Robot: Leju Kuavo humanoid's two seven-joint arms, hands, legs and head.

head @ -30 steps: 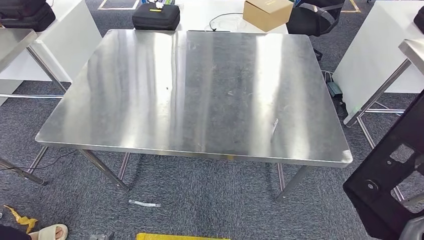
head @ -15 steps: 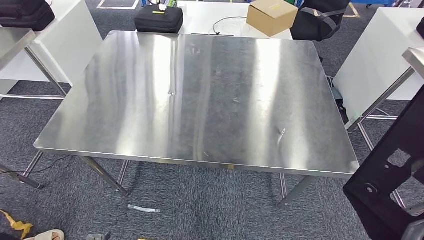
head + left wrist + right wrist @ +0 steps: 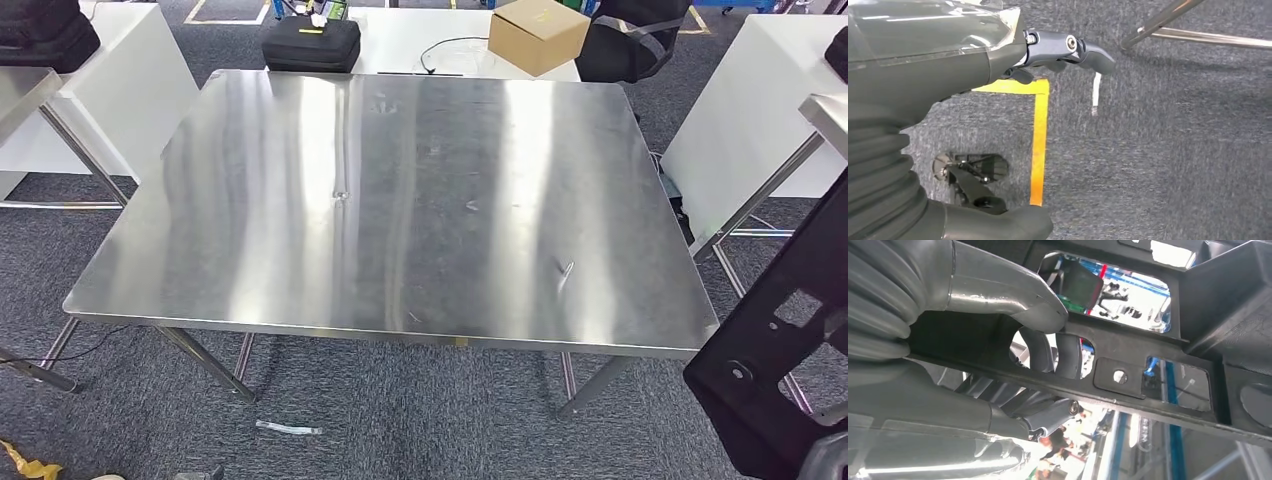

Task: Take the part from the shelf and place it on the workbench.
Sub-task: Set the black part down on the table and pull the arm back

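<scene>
The steel workbench (image 3: 400, 200) stands in front of me in the head view, its top bare. A black flat part (image 3: 770, 370) with cut-out holes hangs at the lower right, beyond the bench's right front corner and above the carpet. My right hand (image 3: 1013, 340) grips this part (image 3: 1148, 355), thumb over one bar and fingers through an opening; a bit of the hand (image 3: 826, 456) shows under the part. My left hand (image 3: 948, 75) hangs over the grey carpet and holds nothing, fingers apart.
Behind the bench a white table carries a black case (image 3: 310, 42) and a cardboard box (image 3: 537, 32). White tables (image 3: 745, 120) flank both sides. A white strip (image 3: 288, 428) lies on the carpet near the bench leg, and yellow tape (image 3: 1038, 145) marks the floor.
The whole picture has shifted: the camera has moved, and the bench's front edge sits lower in view. The black part stays at the lower right in my right hand.
</scene>
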